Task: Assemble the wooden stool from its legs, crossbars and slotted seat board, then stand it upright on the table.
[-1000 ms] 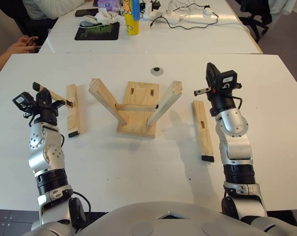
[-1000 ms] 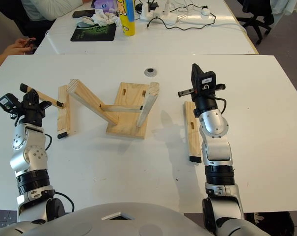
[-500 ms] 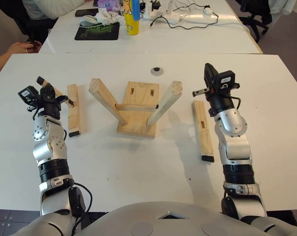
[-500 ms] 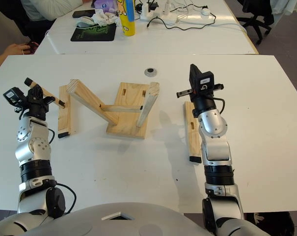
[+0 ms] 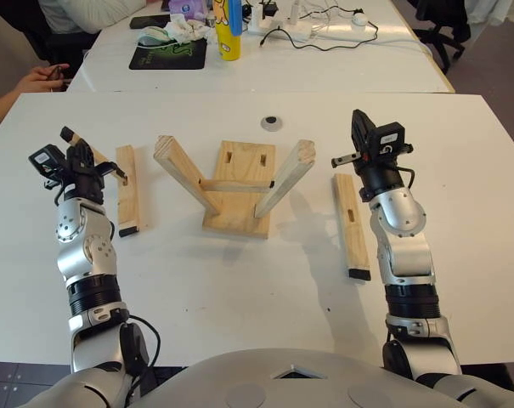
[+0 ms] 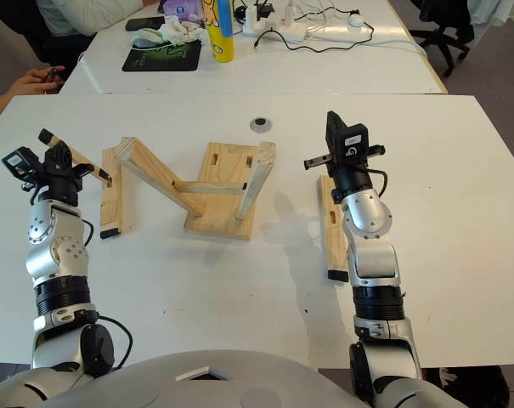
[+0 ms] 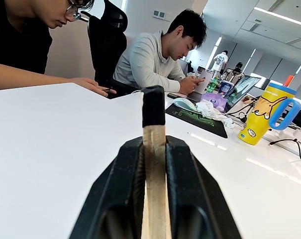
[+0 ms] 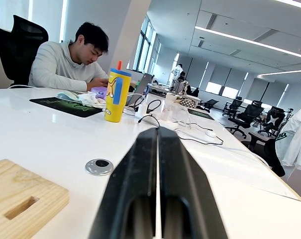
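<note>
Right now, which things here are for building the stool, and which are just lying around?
Stool parts: pale slotted wooden seat board with two wooden legs and a thin crossbar fitted; loose wooden leg on its left; loose wooden leg on its right; dark-tipped wooden crossbar in left claw.
Lying about: small grey disc; yellow cup; black mat; crumpled white cloth.
</note>
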Robot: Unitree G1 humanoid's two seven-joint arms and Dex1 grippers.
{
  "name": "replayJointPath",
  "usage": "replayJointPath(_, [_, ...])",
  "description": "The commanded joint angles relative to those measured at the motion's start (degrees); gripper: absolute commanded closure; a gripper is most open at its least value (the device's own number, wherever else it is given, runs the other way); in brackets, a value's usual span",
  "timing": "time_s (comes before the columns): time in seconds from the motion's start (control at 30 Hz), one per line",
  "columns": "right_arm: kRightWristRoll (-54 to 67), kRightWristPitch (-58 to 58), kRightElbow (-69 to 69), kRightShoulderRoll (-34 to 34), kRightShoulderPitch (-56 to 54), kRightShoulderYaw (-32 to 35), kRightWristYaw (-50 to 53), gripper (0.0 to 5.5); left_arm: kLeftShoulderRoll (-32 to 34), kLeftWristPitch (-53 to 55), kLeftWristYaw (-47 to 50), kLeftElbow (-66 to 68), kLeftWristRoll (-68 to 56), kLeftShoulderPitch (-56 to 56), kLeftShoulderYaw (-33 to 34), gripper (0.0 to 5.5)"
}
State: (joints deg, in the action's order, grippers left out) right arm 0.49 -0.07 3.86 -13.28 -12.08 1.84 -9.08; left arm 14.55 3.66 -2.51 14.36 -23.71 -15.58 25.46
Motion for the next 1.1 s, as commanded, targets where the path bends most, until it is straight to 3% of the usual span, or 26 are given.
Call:
replayJointPath(0.03, [0.1, 0.2, -0.2, 0.1, -1.0, 0.1, -0.3, 5.5, -0.4, -1.7, -0.5, 4.5, 1.4, 0.4, -0.1, 5.07])
replayJointPath(0.33, [-0.1, 0.1, 0.1, -0.1, -0.9, 0.1, -0.3, 5.5, -0.6, -5.5, -2.1, 6.1, 4.5, 2.2, -2.9, 5.07])
replayJointPath(0.7, [-0.2, 0.2, -0.1, -0.1, -1.0, 0.3, -0.1, 5.5, -5.3, -6.5, -1.5, -3.2, 9.4, 16.9, -8.7, 5.07])
replayJointPath(1.1, [-0.2, -0.2, -0.5, -0.4, -1.1, 0.7, 0.1, 5.5, -8.3, -17.0, 0.4, -5.4, 17.4, 28.8, -13.0, 5.07])
